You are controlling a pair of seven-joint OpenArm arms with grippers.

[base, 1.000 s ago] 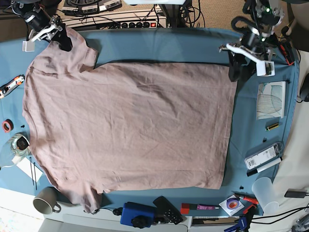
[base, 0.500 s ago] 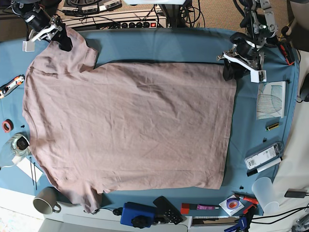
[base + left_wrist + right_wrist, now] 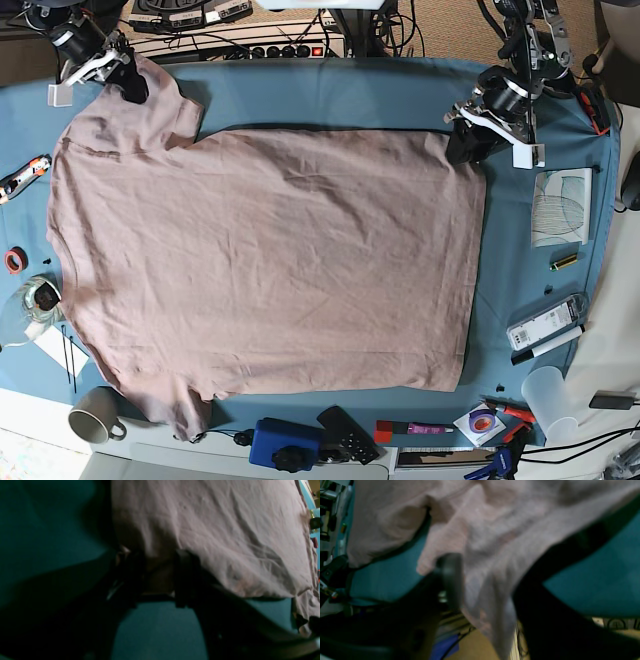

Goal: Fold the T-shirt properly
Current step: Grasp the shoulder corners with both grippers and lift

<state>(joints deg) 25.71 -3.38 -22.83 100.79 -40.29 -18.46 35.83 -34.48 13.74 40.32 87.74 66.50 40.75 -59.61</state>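
The dusty-pink T-shirt (image 3: 270, 260) lies spread flat on the teal table cover (image 3: 330, 95), neck side to the left. My left gripper (image 3: 468, 148) sits on the shirt's far right hem corner. In the left wrist view its two dark fingers (image 3: 186, 577) stand apart, straddling the edge of the T-shirt (image 3: 212, 525), with cloth between them at the left gripper (image 3: 160, 577). My right gripper (image 3: 125, 82) is at the far left sleeve. In the blurred right wrist view the sleeve of the T-shirt (image 3: 490, 530) bunches between the wide-set fingers of the right gripper (image 3: 485, 580).
Along the near edge stand a grey mug (image 3: 95, 415), a blue box (image 3: 283, 443), a black remote (image 3: 345, 432) and a clear plastic cup (image 3: 550, 395). A booklet (image 3: 562, 205) and markers (image 3: 545, 325) lie on the right, a glass bowl (image 3: 30, 305) on the left.
The left arm has slid left and down onto the shirt's hem corner. The right gripper has stayed at the sleeve, and its jaws look narrower around the cloth.
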